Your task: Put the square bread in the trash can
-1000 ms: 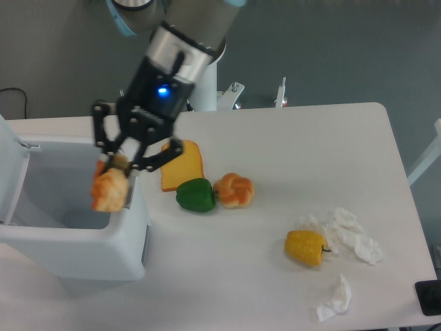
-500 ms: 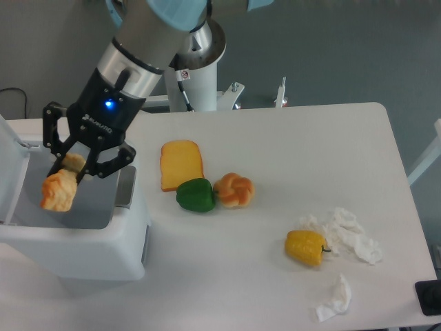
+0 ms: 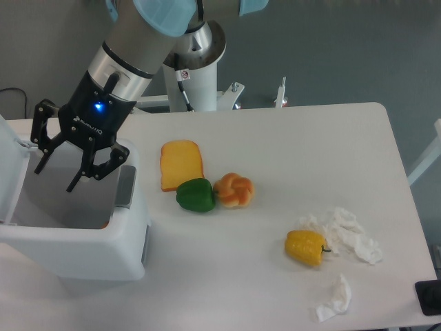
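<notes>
The gripper (image 3: pixel 60 162) hangs over the open trash can (image 3: pixel 76 255) with its fingers spread and nothing between them. The square bread is not visible anywhere on the table (image 3: pixel 275 172); a small orange speck at the bin's inner bottom edge near the front wall may be it, too small to confirm. Judgement: drop looks done, only retracting the arm is left. On the table: toast slice (image 3: pixel 181 164), green pepper (image 3: pixel 196 195), knotted bun (image 3: pixel 233 190), yellow pepper (image 3: pixel 306 247), crumpled tissues (image 3: pixel 348 238). Blue LED lit on the wrist. A small sticker on the arm's base column is unreadable; no other legible writing.
</notes>
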Controlling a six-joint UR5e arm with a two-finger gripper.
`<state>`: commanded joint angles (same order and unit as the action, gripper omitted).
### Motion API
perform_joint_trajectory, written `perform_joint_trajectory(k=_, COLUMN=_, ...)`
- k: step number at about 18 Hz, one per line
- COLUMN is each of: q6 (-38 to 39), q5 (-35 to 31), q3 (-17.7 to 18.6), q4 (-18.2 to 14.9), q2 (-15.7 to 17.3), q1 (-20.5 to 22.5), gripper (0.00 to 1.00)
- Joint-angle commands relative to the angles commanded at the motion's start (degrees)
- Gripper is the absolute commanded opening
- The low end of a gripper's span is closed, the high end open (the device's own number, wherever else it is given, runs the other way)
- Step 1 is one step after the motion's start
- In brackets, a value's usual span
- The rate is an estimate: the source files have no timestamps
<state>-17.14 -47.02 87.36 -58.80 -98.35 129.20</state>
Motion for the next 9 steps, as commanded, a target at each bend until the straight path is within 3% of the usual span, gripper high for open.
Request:
perform_joint_trajectory(k=2, q6=-0.26, q5=-0.09, q3=-0.09, q4=0.00, q2=0.00, q1=0.00, gripper=0.62)
perform_joint_trajectory(k=4, q6=-1.40, q5=-0.18, q3=-0.26, q4=0.09, q2=-0.09, q1=0.09, gripper=0.77)
perform_joint_trajectory(k=6, q6=-3.42, q5=-0.44, q3=-0.35, q4=0.17, q2=0.00, q1=0.09, gripper=0.85)
perform_joint_trajectory(k=8, q6=-4.22, q5=-0.44, q3=-0.61, q4=0.35, q2=0.00, q1=0.88, gripper=0.99)
perform_joint_trajectory(k=9, q6=-4.57, q5=-0.44, q3=-0.70, q4=0.61, q2=0.09, q1=1.57, gripper=1.00)
